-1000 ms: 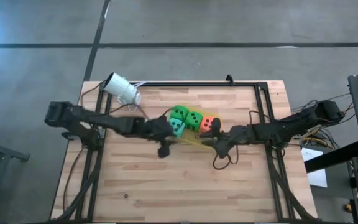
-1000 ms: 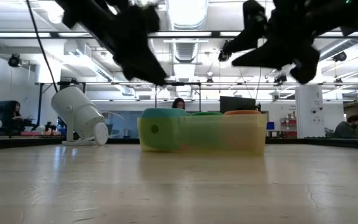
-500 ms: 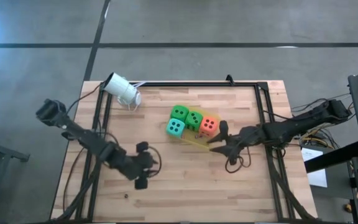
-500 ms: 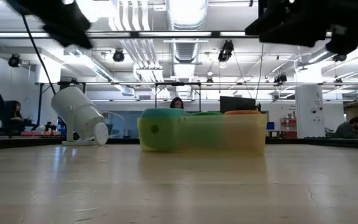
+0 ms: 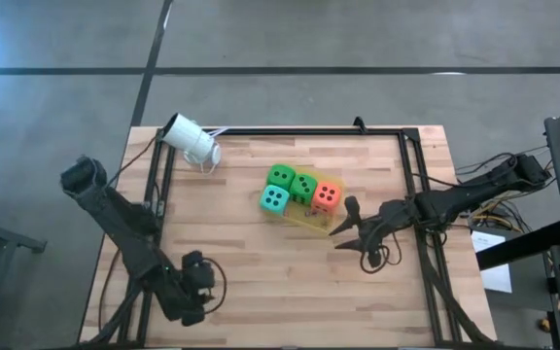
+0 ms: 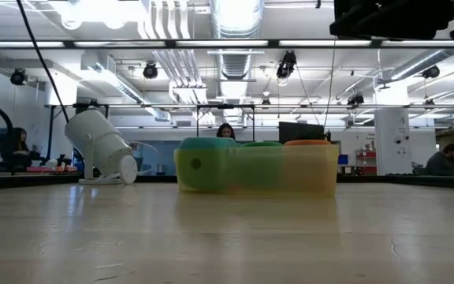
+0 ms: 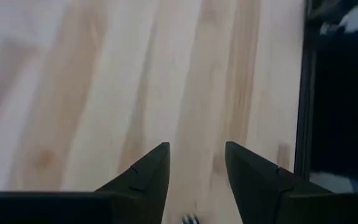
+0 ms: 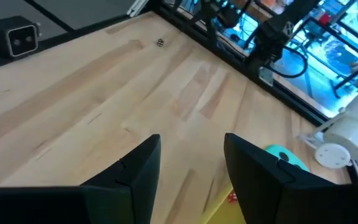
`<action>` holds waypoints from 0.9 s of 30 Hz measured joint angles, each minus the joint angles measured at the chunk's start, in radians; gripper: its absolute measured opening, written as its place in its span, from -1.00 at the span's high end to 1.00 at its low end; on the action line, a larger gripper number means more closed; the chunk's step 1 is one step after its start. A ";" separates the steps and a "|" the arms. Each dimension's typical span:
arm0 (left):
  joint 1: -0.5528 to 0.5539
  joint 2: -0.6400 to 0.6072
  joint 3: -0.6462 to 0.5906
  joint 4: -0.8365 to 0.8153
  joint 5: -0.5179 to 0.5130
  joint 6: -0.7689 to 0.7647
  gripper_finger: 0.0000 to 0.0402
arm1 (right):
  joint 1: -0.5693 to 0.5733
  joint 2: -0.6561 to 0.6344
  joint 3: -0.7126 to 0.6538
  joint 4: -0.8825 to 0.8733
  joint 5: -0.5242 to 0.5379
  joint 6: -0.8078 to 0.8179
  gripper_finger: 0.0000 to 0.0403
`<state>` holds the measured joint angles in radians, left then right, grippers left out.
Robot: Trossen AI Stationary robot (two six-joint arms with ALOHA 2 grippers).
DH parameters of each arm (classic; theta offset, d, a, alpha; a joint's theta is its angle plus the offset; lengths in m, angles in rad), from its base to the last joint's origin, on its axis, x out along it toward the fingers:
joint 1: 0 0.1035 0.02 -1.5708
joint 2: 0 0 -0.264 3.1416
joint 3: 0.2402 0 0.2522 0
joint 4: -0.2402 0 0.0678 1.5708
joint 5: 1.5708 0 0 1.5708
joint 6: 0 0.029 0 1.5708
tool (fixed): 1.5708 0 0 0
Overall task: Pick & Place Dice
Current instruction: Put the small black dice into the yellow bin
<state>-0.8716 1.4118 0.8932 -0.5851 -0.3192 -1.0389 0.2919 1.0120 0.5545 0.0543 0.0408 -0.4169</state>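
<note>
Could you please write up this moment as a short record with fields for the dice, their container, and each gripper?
dice: four large ones, two bright green dice, one teal die, one orange-red die, plus smaller dice
container: yellow translucent tray holding all four large dice, mid-table
left gripper: open, empty, at the near left part of the table, far from the tray
right gripper: open, empty, just beside the tray's right end
white camera: lying at the far left corner of the table

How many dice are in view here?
More than 4, counting small ones, with four large dice clustered in the yellow container mid-table: two green dice along the far side, the orange-red die beside them, the teal die nearer. None appear hidden.
</note>
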 joint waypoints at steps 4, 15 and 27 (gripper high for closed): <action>-0.012 0.046 -0.001 0.000 0.082 -0.083 0.20 | 0.005 0.003 0.000 0.000 0.003 0.000 0.14; -0.022 0.147 0.042 0.015 0.218 -0.140 0.20 | 0.005 0.003 0.000 0.004 0.004 0.032 0.14; -0.066 0.234 0.061 0.012 0.288 -0.121 0.20 | 0.005 0.003 0.000 0.009 0.012 0.051 0.14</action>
<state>-0.9381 1.6461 0.9545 -0.5731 -0.0311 -1.1602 0.2970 1.0145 0.5549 0.0630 0.0525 -0.3656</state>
